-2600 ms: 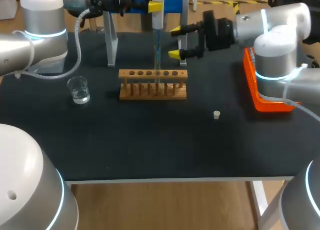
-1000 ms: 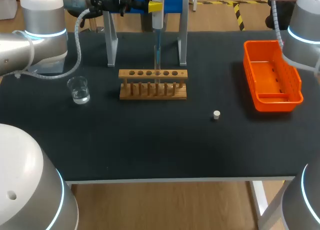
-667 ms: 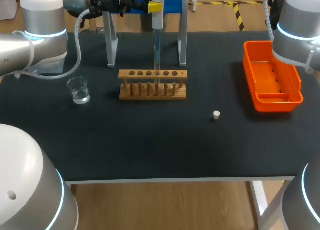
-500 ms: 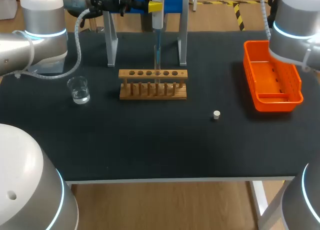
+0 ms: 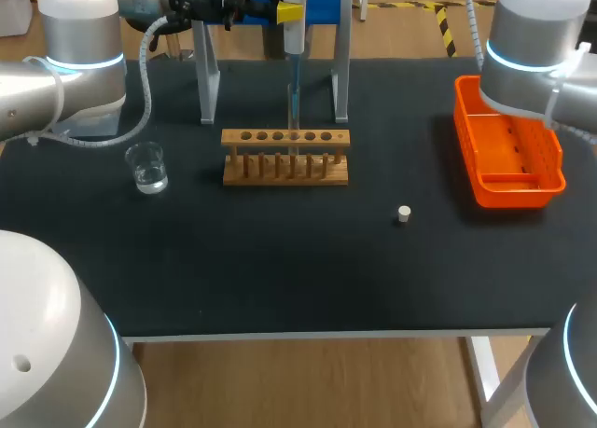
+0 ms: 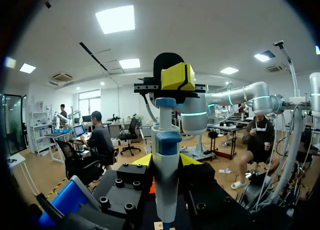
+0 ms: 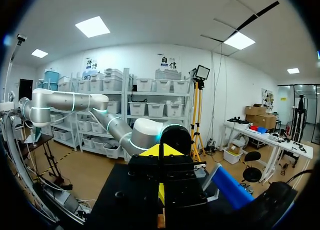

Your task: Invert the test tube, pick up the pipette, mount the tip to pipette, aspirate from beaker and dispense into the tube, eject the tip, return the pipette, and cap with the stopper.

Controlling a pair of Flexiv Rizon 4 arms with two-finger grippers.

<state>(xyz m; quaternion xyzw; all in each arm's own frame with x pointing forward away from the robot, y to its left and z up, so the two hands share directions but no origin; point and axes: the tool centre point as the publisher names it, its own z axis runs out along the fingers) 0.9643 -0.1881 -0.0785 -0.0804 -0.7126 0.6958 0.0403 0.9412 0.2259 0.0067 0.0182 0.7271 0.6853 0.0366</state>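
Observation:
My left gripper (image 5: 284, 11) is at the table's back, shut on the blue and white pipette (image 5: 295, 32), which hangs upright by the metal stand (image 5: 207, 74). Its thin tip (image 5: 293, 97) points down into a clear test tube (image 5: 293, 128) standing in the wooden rack (image 5: 285, 170). In the left wrist view the pipette (image 6: 165, 180) fills the gap between the left gripper's (image 6: 166, 162) yellow tips. The beaker (image 5: 146, 167) with clear liquid stands left of the rack. A small white stopper (image 5: 403, 214) lies right of the rack. My right gripper (image 7: 160, 155) is shut and empty, out of the head view.
An orange bin (image 5: 508, 153) sits at the right edge, with my right arm's column (image 5: 532, 46) over its back end. Bare black tabletop (image 5: 298, 269) spreads in front of the rack.
The right arm has lifted its gripper up out of the head view and its column has shifted left over the bin. Its gripper has shut. The left arm and pipette have not moved.

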